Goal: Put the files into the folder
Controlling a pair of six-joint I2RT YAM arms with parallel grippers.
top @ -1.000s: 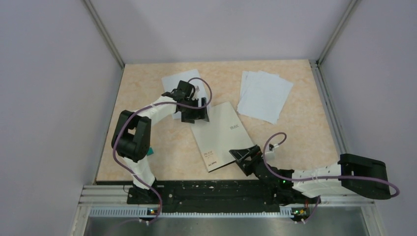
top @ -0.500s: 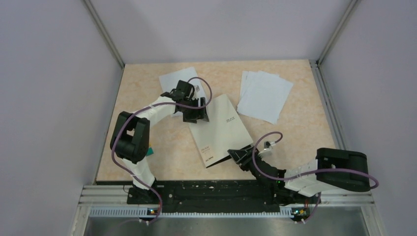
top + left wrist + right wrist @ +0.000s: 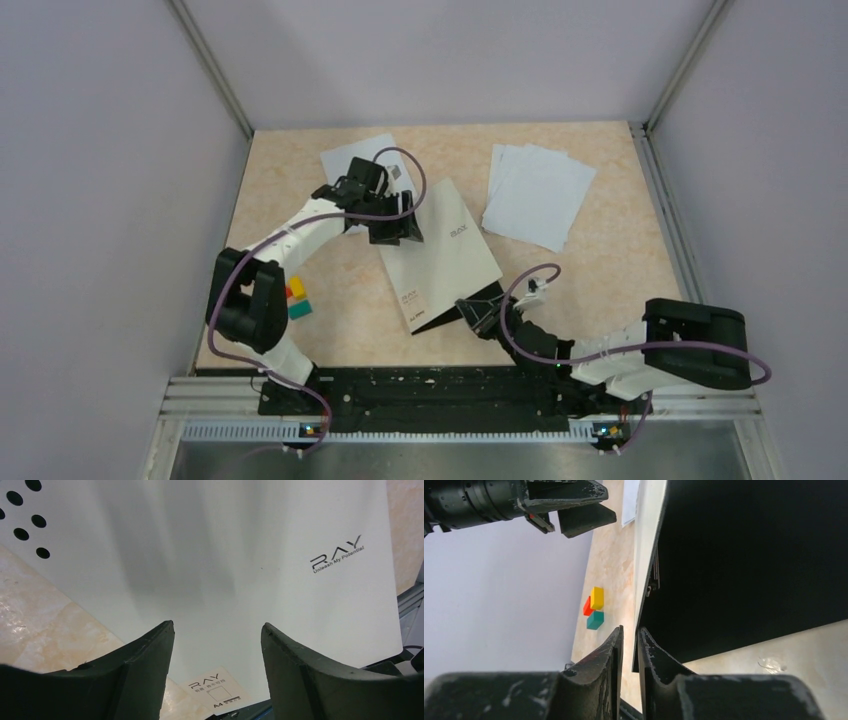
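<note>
The off-white folder (image 3: 445, 250) lies mid-table, its cover (image 3: 225, 555) filling the left wrist view. My left gripper (image 3: 398, 228) (image 3: 216, 630) stands open just above the folder's far left corner, with nothing between its fingers. My right gripper (image 3: 478, 308) (image 3: 629, 635) sits at the folder's near right corner, jaws nearly together on the cover's edge. That corner is raised and shows the black inner face (image 3: 749, 555). Several files (image 3: 538, 195) lie fanned at the back right. One more sheet (image 3: 345, 158) lies partly under the left arm.
Small yellow, orange and teal blocks (image 3: 296, 298) (image 3: 595, 607) sit near the table's left edge beside the left arm's elbow. Enclosure walls stand on three sides. The black base rail (image 3: 430, 385) runs along the near edge.
My right gripper has closed and pushed in on the folder's near corner. The folder has slid and turned to the left. The left arm swung slightly, uncovering the blocks.
</note>
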